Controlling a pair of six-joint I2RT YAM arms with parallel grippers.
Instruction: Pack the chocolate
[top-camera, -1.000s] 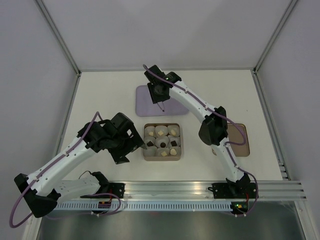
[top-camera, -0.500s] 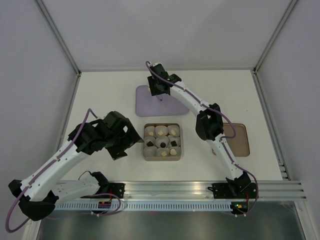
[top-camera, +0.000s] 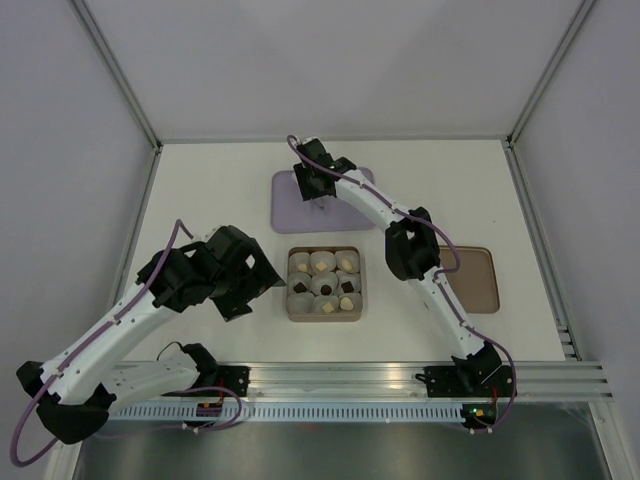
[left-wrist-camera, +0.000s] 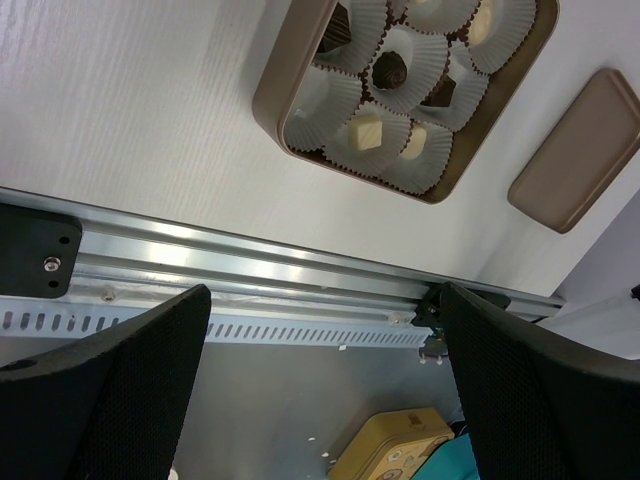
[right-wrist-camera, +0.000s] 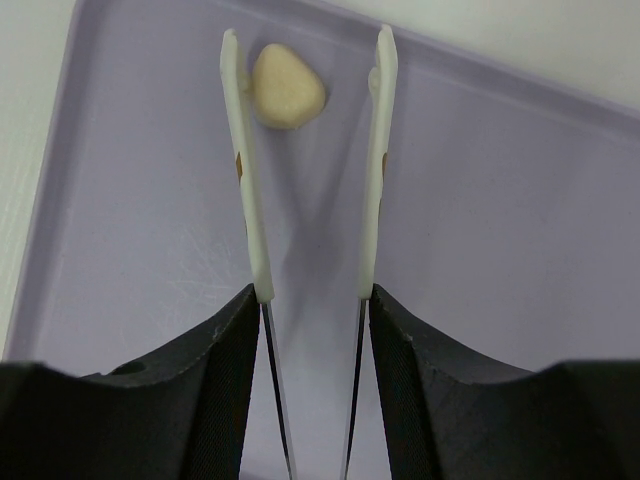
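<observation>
**Right claw clamped on tongs over one loose chocolate; left claw wide apart beside the box**

1. I read the right gripper (right-wrist-camera: 315, 295) as clamped on the tongs (right-wrist-camera: 247, 180). Its black fingers (right-wrist-camera: 215, 380) press on the outside of both tong arms. The two pale blades stand apart and roughly parallel.

2. One loose cream chocolate (right-wrist-camera: 287, 86) lies between the blade tips. It sits against the left blade and is clear of the right one. I cannot tell whether the tips touch the surface below.

3. That piece rests on the purple tray (right-wrist-camera: 500, 250), near the tray's far-left corner. From overhead, the tray sits at the far middle of the table (top-camera: 210, 190), just beyond the box (top-camera: 324, 317).

4. The left gripper (top-camera: 262, 285) has its jaws fully apart and holds nothing. It hangs just to the left of the box, above the table. Its wrist view looks down between its fingers at the metal rail (left-wrist-camera: 300, 275) along the near edge.

5. The box holds white paper cups (left-wrist-camera: 325, 100) in three rows of three.
   - The packed chocolates (top-camera: 322, 258) lie one to a cup.
   - The far row is cream and the middle row is dark.
   - The near row has cream pieces in its middle and right cups.
   - The near-left cup is empty.

6. A brown lid (top-camera: 480, 285) lies flat to the right of the box, apart from it. The right arm partly covers it.
</observation>
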